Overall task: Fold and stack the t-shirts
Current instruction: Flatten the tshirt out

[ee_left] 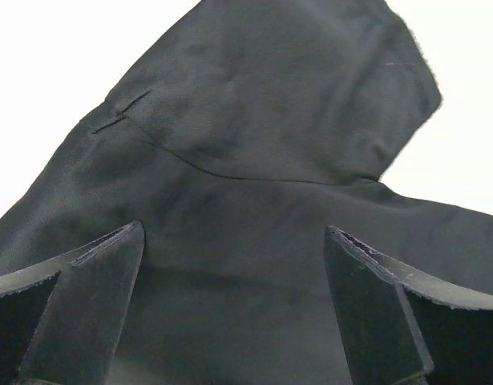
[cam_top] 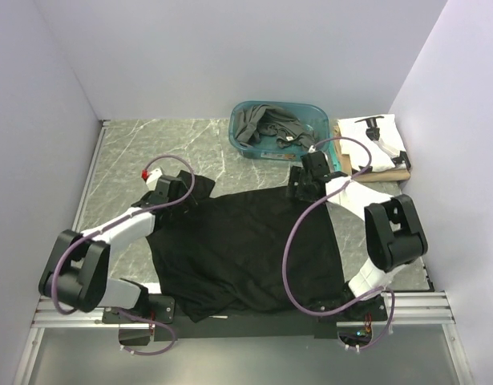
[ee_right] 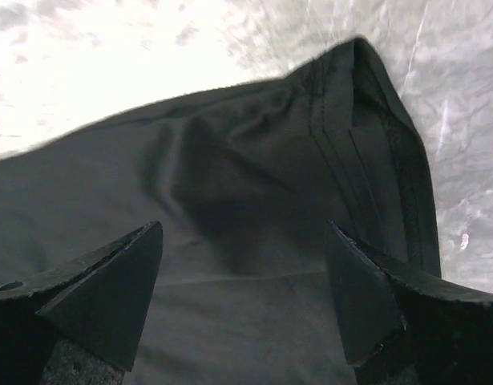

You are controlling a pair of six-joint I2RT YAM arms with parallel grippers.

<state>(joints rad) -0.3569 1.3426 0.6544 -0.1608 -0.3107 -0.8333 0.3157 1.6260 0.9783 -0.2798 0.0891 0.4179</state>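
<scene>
A plain black t-shirt (cam_top: 246,249) lies spread on the marble table. My left gripper (cam_top: 172,195) is open over its far left corner; the left wrist view shows black cloth (ee_left: 254,160) between and beyond the spread fingers (ee_left: 102,297). My right gripper (cam_top: 301,189) is open over the far right corner; the right wrist view shows the shirt's bottom hem (ee_right: 366,160) beyond the fingers (ee_right: 366,297). Dark grey shirts (cam_top: 266,127) lie bunched in the teal tub (cam_top: 318,115). A folded white shirt with black print (cam_top: 373,141) lies on a tan one (cam_top: 402,172) at the far right.
White walls close in the table on the left, back and right. The tub stands at the back, just beyond my right gripper. The folded stack lies right of the tub, near the right wall. The arm bases sit at the near edge.
</scene>
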